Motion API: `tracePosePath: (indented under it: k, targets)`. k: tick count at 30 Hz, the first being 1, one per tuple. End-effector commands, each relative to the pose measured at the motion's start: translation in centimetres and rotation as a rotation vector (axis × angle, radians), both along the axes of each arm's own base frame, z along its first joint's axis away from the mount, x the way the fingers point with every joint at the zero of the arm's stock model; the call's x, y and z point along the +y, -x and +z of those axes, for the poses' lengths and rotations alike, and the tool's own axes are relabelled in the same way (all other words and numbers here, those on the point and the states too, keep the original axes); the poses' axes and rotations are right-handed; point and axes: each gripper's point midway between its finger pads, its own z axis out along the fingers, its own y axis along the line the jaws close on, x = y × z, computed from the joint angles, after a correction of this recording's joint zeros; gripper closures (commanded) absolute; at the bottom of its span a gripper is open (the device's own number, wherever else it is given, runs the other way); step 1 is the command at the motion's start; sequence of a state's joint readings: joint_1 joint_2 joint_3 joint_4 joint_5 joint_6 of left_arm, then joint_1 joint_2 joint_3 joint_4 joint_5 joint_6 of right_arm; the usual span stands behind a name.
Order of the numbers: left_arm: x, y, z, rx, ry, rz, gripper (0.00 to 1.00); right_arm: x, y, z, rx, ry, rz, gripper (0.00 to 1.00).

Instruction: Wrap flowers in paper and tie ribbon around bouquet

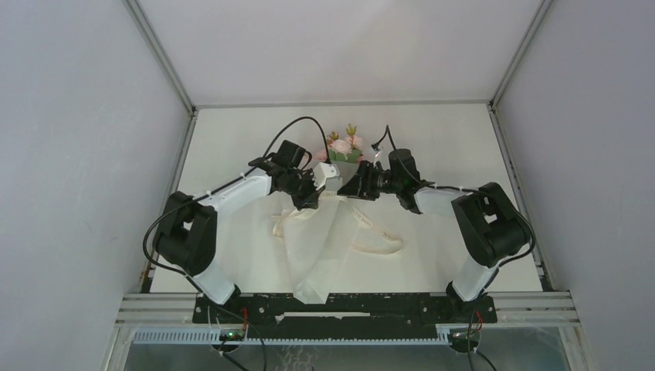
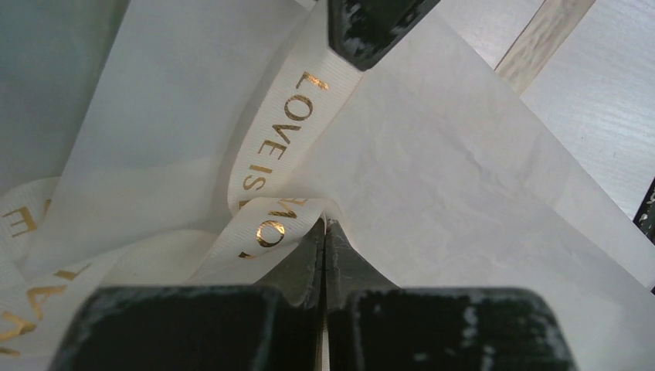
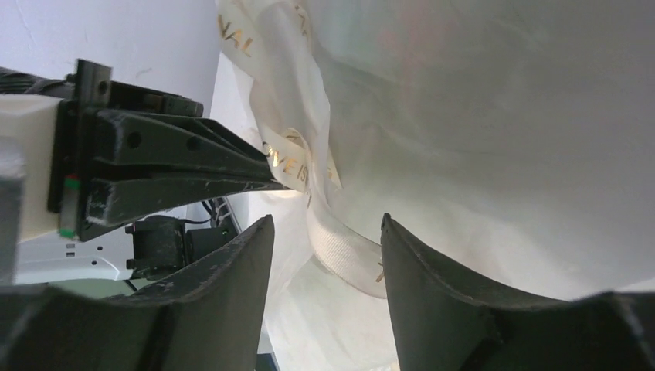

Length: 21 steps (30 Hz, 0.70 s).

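The bouquet lies lengthwise on the table, its pink flowers (image 1: 345, 145) at the far end and its off-white paper (image 1: 324, 247) tapering toward me. The cream ribbon (image 1: 378, 232) with gold lettering loops around the cone and trails to the right. My left gripper (image 2: 324, 224) is shut on the ribbon (image 2: 282, 131) against the paper (image 2: 432, 178). My right gripper (image 3: 326, 220) faces it from the other side. It stands open, with a band of ribbon (image 3: 340, 247) lying between its fingers but not pinched. Both grippers (image 1: 317, 193) (image 1: 351, 188) meet at the neck of the bouquet.
White enclosure walls stand on three sides, with metal posts at the back corners (image 1: 189, 108). A black mounting rail (image 1: 347, 305) runs along the near edge. Black cables (image 1: 297, 127) arc over both arms. A pale frame strip (image 2: 544, 39) shows past the paper.
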<state>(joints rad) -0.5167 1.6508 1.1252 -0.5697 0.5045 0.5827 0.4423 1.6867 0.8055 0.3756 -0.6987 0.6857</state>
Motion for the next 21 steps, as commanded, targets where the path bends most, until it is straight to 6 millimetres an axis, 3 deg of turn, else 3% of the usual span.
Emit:
tracePosePath:
  k: [1,6,8,10,13,15,21]
  targets:
    - [-0.9,0.0,1.7,-0.05,0.061,-0.023,1.0,1.1,-2.1,1.6,-0.027,-0.085,-0.05,0.4]
    - [-0.9,0.1,1.8,-0.053,0.059,-0.026,1.0,1.2,-3.5,1.0,-0.003,-0.108,-0.085,0.44]
    - [-0.9,0.1,1.9,-0.052,0.058,-0.027,1.0,1.8,-3.6,0.7,0.01,-0.113,-0.073,0.5]
    - [-1.0,0.1,2.0,-0.055,0.059,-0.027,1.0,2.0,-3.8,0.6,0.017,-0.127,-0.075,0.6]
    - [-1.0,0.2,2.6,-0.059,0.066,-0.027,1.0,1.7,-4.2,0.4,0.025,-0.138,-0.087,0.86]
    - [-1.0,0.5,4.2,-0.055,0.072,-0.024,1.0,1.2,-4.4,0.2,0.037,-0.124,-0.102,1.0]
    - [-1.4,2.5,13.1,-0.128,0.14,-0.059,1.0,-2.3,-3.6,-1.1,0.05,-0.052,-0.169,1.0]
